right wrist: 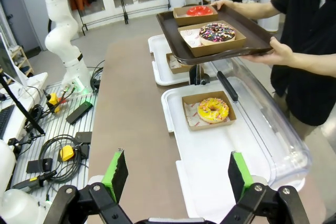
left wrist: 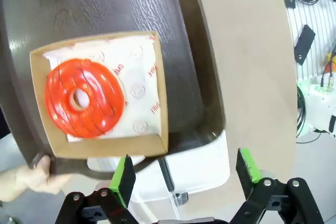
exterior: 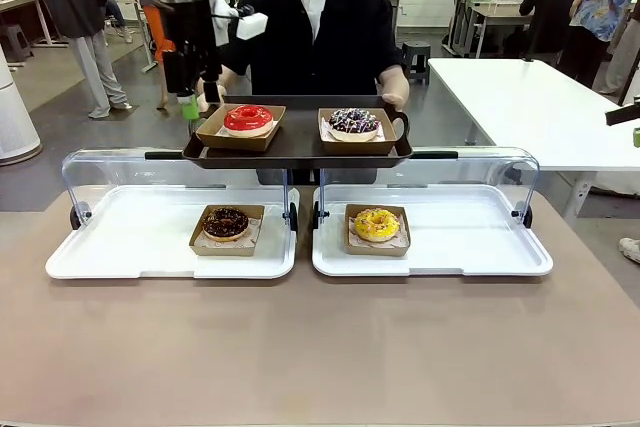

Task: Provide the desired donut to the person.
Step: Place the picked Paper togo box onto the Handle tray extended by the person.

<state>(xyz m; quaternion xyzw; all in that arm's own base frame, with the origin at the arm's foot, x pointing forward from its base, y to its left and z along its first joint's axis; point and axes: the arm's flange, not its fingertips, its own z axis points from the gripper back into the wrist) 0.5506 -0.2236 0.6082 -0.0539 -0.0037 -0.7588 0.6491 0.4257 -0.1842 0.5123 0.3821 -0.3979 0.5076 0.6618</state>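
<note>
Both grippers, left gripper (left wrist: 184, 174) and right gripper (right wrist: 176, 174), are open and empty; the red-glazed donut (left wrist: 84, 98) looks soft and smeary, so I'd pinch its stiff brown cardboard tray (left wrist: 161, 103) by the rim.

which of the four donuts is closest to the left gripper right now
The red donut, on the person's tray at the left gripper side. The sprinkled one shares the tray farther right; chocolate and yellow sit lower in the white trays.

arm (right wrist: 62, 19): white, rounded links | jaws: black, green pads | person (exterior: 312, 37): black shirt, seemingly white top

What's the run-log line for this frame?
left gripper: open, beside red donut | right gripper: open, idle | person: holding tray
</note>
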